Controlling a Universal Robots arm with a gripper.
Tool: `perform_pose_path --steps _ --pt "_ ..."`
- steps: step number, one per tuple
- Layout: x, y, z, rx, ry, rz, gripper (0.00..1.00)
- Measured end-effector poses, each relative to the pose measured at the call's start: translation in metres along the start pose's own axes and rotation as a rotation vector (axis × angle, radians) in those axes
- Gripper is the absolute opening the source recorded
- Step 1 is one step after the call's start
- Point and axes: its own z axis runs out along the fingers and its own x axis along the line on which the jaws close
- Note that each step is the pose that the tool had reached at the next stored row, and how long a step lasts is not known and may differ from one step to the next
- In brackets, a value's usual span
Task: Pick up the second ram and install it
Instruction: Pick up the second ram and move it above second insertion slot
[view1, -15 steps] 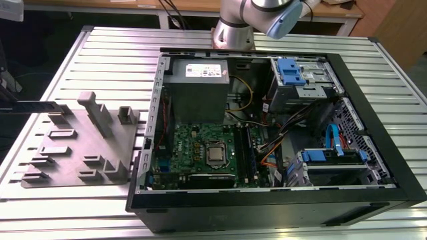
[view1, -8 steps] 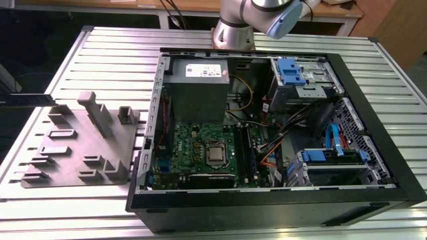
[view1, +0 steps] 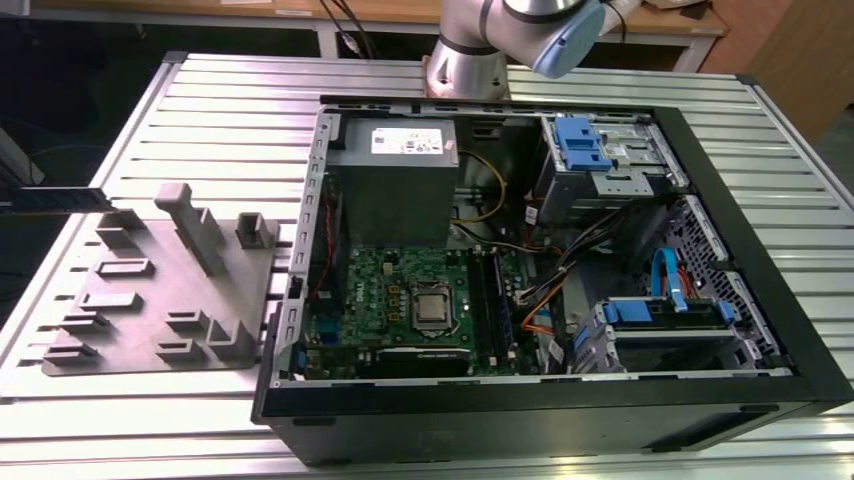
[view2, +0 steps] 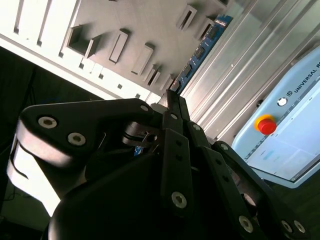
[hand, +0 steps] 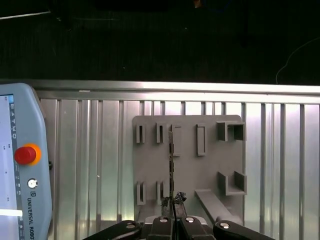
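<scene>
The second ram (view2: 202, 50) is a thin blue-green board that sticks out from between the fingertips of my gripper (view2: 170, 96), which is shut on one end of it. In the first wrist view the ram (hand: 171, 160) shows edge-on as a thin dark line above the grey fixture plate (hand: 210, 170), with the gripper (hand: 172, 204) closed on its near end. In the exterior view the ram (view1: 60, 197) hangs level at the far left, beyond the fixture plate (view1: 147, 300) and well away from the motherboard (view1: 400, 310) and its long black slots (view1: 489, 305).
The open computer case (view1: 747, 300) lies on the ribbed metal table (view1: 227, 110), with a power supply (view1: 394, 180), blue drive cages (view1: 587, 145) and loose cables inside. A teach pendant (hand: 20, 165) with a red stop button rests on the table near the fixture plate.
</scene>
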Motion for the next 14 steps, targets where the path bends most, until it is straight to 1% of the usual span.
perform_pose_path --steps 5,10,14 --pt "0.0000 -0.0075 0.0001 0.0002 -0.0002 0.000 0.08" --pt "0.0000 -0.0197 0.0001 0.0003 -0.0003 0.000 0.08" --pt "0.0000 -0.0312 0.0000 0.0003 -0.0002 0.000 0.08"
